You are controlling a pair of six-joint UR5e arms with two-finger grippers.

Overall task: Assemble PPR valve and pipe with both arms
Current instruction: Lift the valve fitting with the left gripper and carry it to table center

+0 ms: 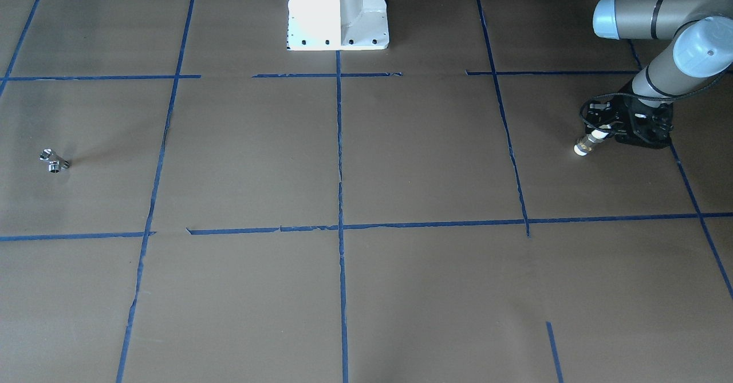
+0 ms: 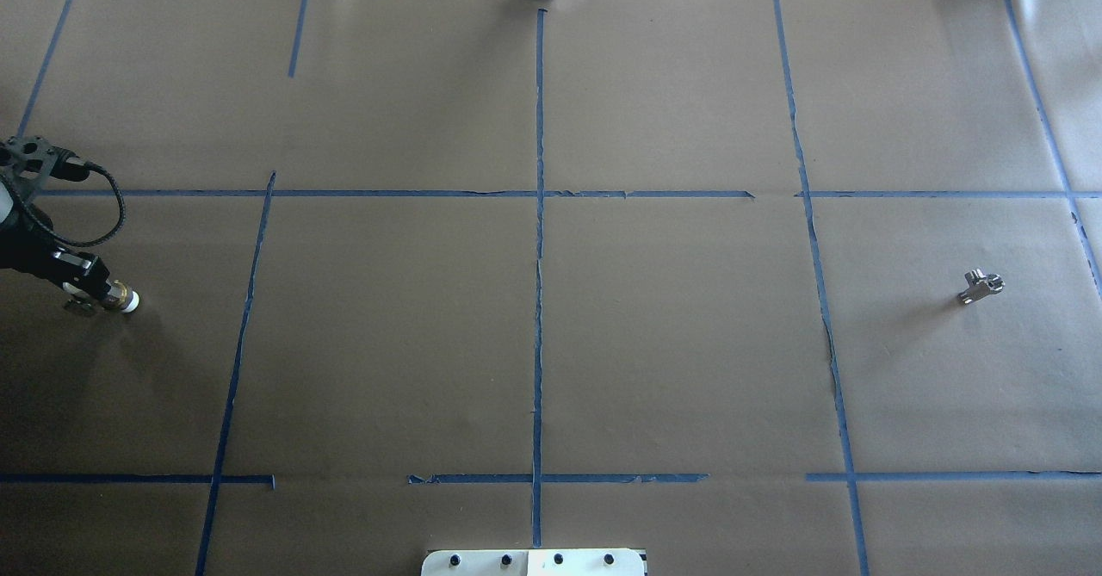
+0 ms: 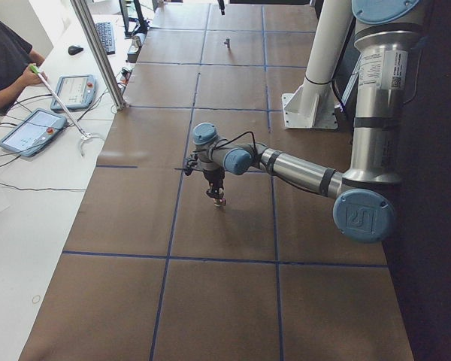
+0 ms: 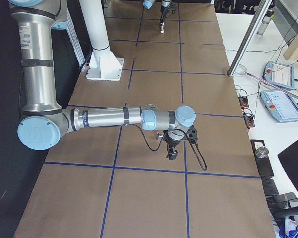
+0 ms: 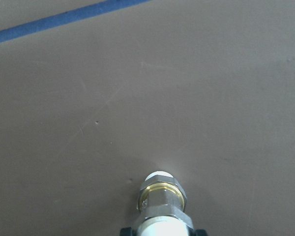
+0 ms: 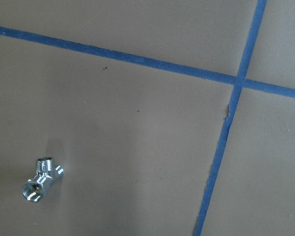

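Left gripper: black two-finger tool, its jaws clamped on the rear of a short white plastic pipe that carries a silvery hex nut.
Hold: the pipe juts out past the fingertips, angled downward. Its free white end is low over the paper, but I cannot tell whether it touches.
Why so: gripping the rear leaves the nut and open end bare, which I judge suits offering that end to a threaded port.
Pipe surfaces: smooth matte white plastic. The nut is faceted silvery metal with a yellow brass ring behind it.
Right gripper: hangs pointing down over the table on its outstretched arm. It shows in the side views, holding nothing, but I cannot tell how far open it is.
Valve: a small tee-shaped chrome metal valve lies loose on the paper, well apart from the left gripper at the opposite end of the table. In the right wrist view it sits low and to the left, so I judge it is below the right gripper.
Valve surfaces: mirror-bright, with a threaded stub and round open ports.
Table: flat brown paper divided by blue tape lines, lightly scuffed.
Stage: judged early, since the valve is not yet gripped and the parts are unjoined.
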